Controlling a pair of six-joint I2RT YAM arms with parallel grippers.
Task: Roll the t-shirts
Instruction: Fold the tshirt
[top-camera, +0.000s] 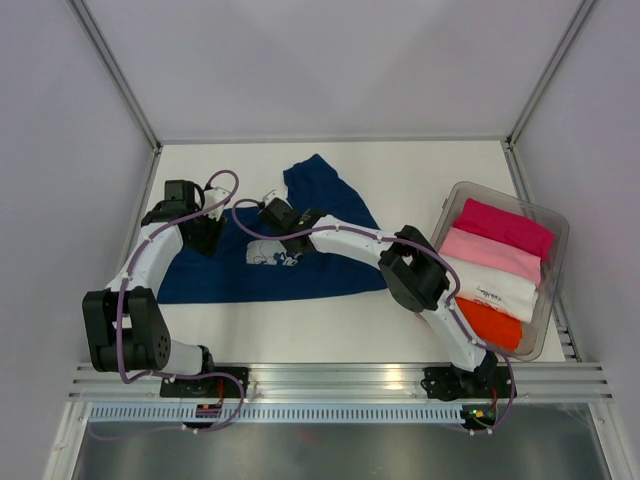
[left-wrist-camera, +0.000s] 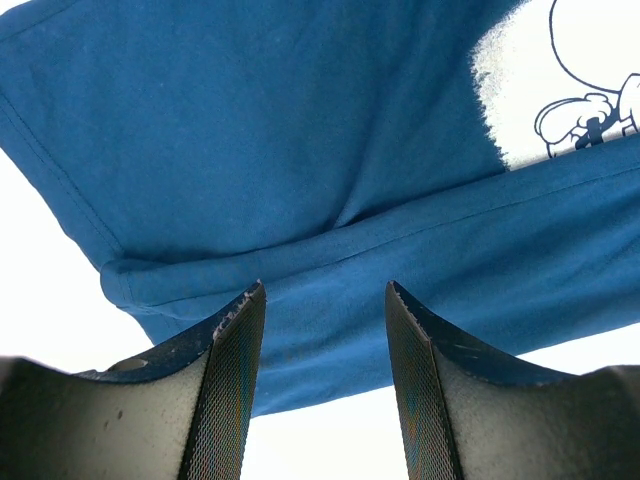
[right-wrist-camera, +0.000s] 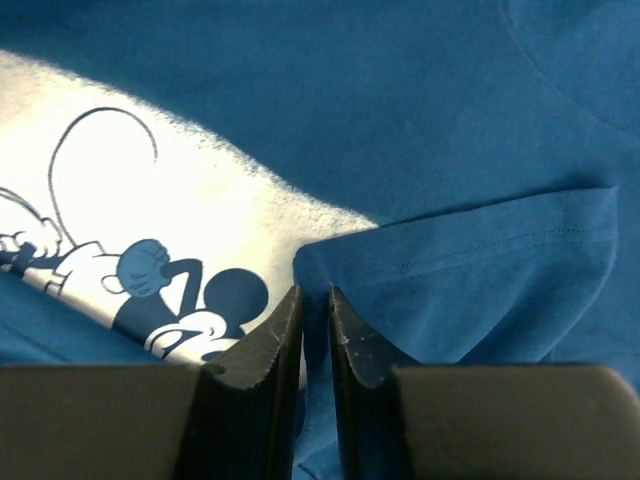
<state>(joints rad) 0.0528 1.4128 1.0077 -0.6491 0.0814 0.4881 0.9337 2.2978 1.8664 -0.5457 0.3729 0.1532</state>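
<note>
Your right gripper (right-wrist-camera: 315, 292) sat nearly shut on a folded edge of the navy t-shirt (top-camera: 215, 275), which lay mid-table (top-camera: 400, 170). Your left gripper (left-wrist-camera: 325, 295) hung half open and empty over its nine o'clock hem. Folding seemed underway; next, carry that flap across.

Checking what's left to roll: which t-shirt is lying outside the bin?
The navy-blue tee, spread out; the magenta, pink, white and orange-red tees lie in the clear bin.
</note>
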